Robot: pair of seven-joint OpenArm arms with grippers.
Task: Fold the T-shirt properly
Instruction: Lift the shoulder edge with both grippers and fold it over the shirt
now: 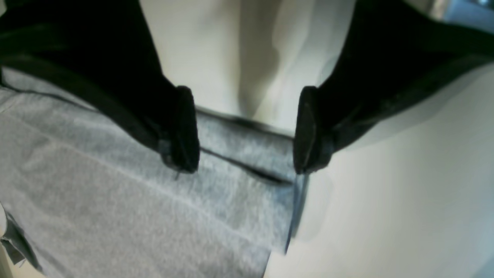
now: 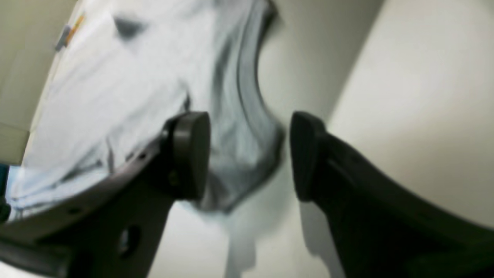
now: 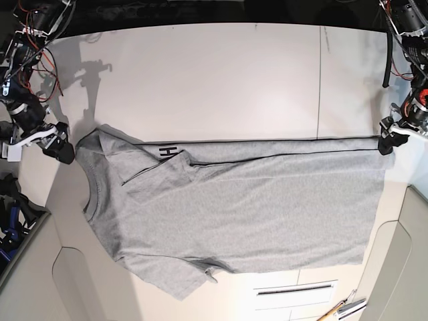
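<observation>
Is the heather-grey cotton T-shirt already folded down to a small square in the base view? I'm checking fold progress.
No: the heather-grey cotton T-shirt is spread wide over the white table, with only its far edge turned over.

- T-shirt (image 3: 254,207): I see soft, matt heather-grey knit cloth.
- Surface (image 3: 221,80): smooth, pale, faintly sheened.
- Left gripper (image 1: 246,129) jaws: matt black pads.

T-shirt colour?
Heather grey T-shirt, with a bit of black lettering showing; clearest in the base view.

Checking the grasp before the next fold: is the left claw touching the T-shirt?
Touching. In the left wrist view the open left claw straddles the T-shirt, its fingertips pressing on the grey cloth at the corner.
</observation>
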